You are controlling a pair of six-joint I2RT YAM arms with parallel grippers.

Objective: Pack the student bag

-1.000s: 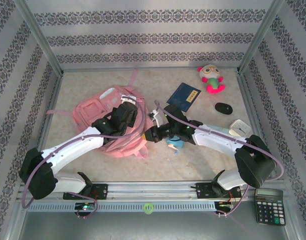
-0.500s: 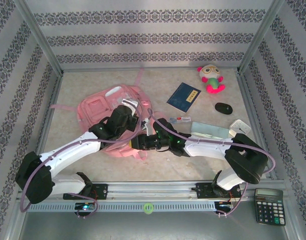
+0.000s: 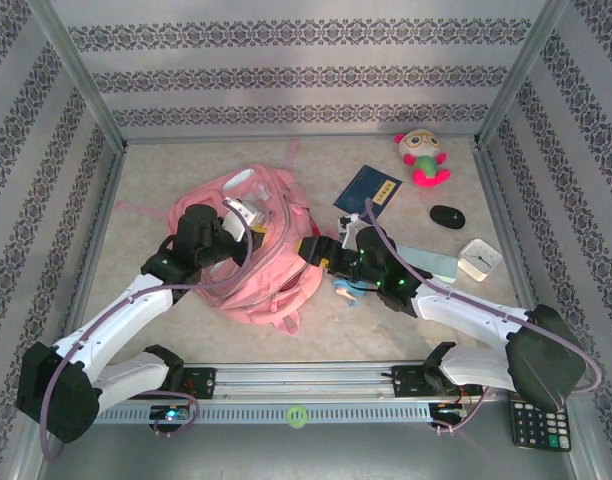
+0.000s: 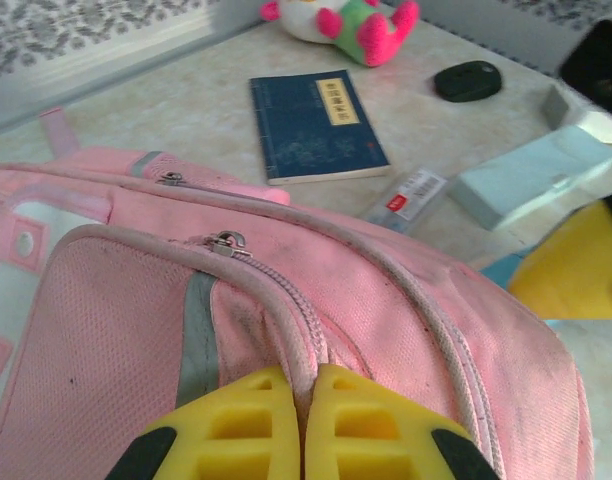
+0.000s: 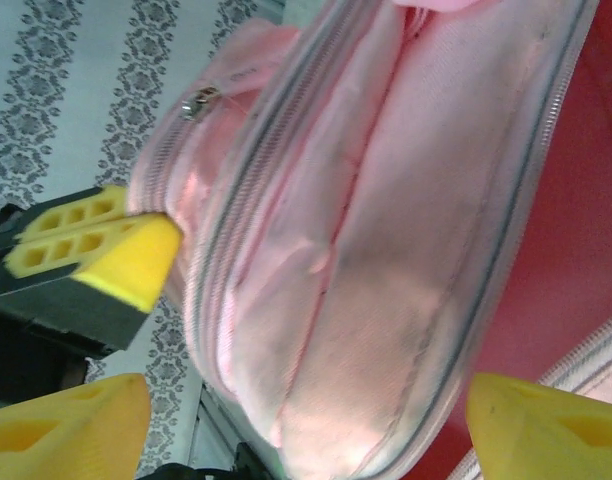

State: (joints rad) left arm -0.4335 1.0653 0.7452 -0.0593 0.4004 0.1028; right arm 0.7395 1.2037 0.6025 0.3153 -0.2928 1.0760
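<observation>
Back-left table [image 3: 176,165] open — student bag [image 3: 276,270] (centre) blocks.

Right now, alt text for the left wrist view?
The left end effector is pinched shut on a zip seam of the pink student bag. Beyond lie a blue book, a plush toy and a black mouse.

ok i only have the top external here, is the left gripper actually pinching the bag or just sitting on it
observer: pinching. the left wrist view has the left gripper shut on the student bag, right on a zip seam.
operator: and the right one, holding anything
observer: no. in the right wrist view the right gripper stands wide open, the bag straight ahead.
operator: anything i can't see by the blue book
observer: a small pack with a red-and-white label, lying just beside its corner.
</observation>
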